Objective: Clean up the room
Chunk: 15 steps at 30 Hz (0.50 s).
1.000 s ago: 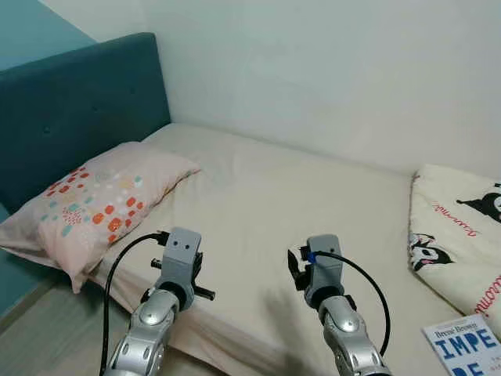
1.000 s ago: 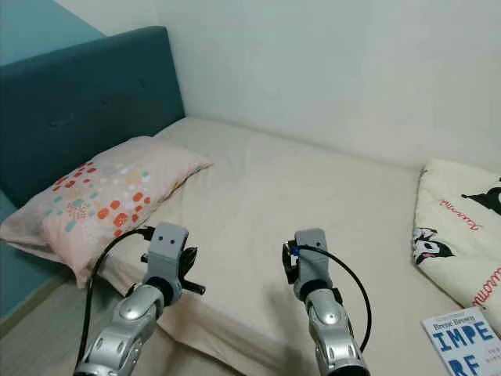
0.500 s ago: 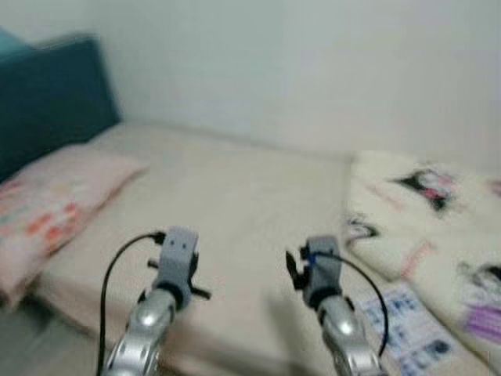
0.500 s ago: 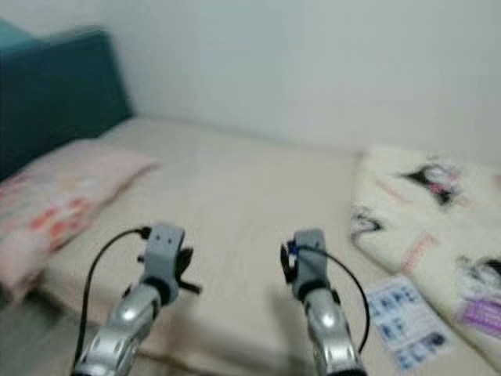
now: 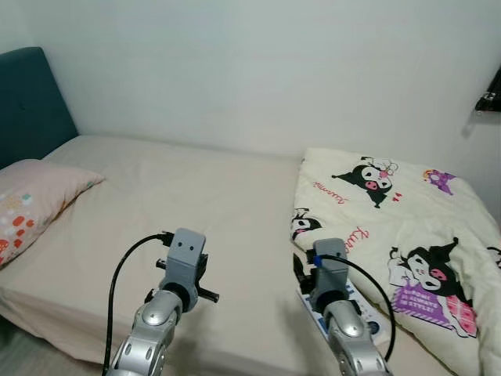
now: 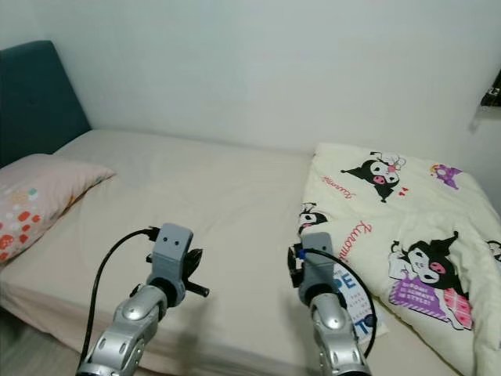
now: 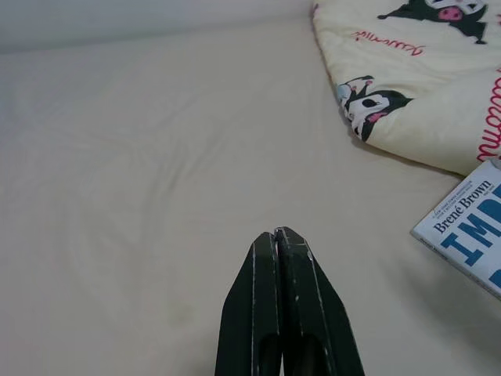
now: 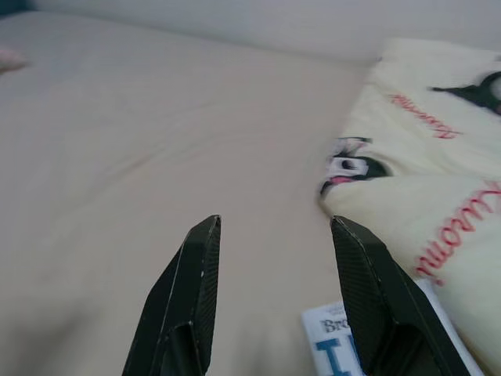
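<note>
A cream-sheeted bed (image 5: 180, 188) stretches before me. A rumpled cream blanket with cartoon prints (image 5: 391, 211) covers its right side. A white book with blue lettering (image 6: 354, 296) lies on the sheet by the blanket's near edge, partly behind my right arm. My left gripper (image 7: 278, 232) is shut and empty, held over bare sheet left of the book (image 7: 470, 227). My right gripper (image 8: 274, 223) is open and empty, hovering over the sheet with the book's corner (image 8: 340, 345) just beneath one finger.
A pink pillow with coloured dots (image 5: 27, 207) lies at the bed's left end, in front of a teal headboard (image 5: 27, 102). A white wall runs behind the bed. A dark fixture (image 5: 489, 94) sticks out from the wall at the upper right.
The camera has swung right: pillow and headboard slid to the left edge, and the blanket and book came into fuller view. Both arms keep the same raised pose.
</note>
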Tool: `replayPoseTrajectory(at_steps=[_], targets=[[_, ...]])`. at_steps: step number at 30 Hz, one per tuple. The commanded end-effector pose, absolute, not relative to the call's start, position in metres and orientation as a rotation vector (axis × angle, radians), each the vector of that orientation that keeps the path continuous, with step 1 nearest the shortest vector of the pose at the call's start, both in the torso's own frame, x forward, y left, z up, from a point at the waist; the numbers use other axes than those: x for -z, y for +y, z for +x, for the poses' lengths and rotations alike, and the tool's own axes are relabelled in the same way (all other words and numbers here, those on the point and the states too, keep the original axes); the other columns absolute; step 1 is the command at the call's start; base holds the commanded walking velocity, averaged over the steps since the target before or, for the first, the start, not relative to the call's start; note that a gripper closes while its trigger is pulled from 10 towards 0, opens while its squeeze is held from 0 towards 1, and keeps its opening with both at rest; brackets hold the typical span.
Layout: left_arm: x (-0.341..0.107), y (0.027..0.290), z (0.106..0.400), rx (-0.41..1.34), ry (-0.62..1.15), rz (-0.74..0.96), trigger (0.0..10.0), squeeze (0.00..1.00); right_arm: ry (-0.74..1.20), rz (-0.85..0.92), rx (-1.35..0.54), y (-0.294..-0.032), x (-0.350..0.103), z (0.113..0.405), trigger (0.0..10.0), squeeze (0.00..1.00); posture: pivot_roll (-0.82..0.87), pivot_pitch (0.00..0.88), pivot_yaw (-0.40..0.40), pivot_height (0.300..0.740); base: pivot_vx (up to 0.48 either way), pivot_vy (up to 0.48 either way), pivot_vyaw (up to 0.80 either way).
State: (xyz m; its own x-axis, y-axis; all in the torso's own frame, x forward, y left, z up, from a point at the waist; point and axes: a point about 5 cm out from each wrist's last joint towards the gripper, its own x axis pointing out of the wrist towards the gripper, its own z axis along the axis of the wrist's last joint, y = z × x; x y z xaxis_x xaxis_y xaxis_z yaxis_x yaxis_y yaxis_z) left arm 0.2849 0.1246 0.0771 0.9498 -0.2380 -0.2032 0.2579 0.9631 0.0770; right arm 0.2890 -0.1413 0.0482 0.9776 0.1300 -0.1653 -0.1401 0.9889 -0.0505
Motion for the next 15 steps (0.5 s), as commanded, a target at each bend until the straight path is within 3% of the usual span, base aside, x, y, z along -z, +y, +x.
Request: replayPoseTrajectory(at_steps=[1, 15], targets=[[-0.0722, 0.1256, 0.2832, 0.257, 0.215, 0.113, 10.0, 0.00, 0.172, -0.052, -0.125, -0.1446, -0.0479, 0.2890, 10.0, 0.00, 0.05, 0.000, 0.000, 0.740, 0.000, -0.326, 0.00], [-0.0711, 0.1255, 0.2824, 0.258, 0.220, 0.113, 10.0, 0.00, 0.176, -0.051, -0.125, -0.1453, -0.0476, 0.2884, 10.0, 0.00, 0.05, 0.000, -0.003, 0.740, 0.000, -0.326, 0.00]])
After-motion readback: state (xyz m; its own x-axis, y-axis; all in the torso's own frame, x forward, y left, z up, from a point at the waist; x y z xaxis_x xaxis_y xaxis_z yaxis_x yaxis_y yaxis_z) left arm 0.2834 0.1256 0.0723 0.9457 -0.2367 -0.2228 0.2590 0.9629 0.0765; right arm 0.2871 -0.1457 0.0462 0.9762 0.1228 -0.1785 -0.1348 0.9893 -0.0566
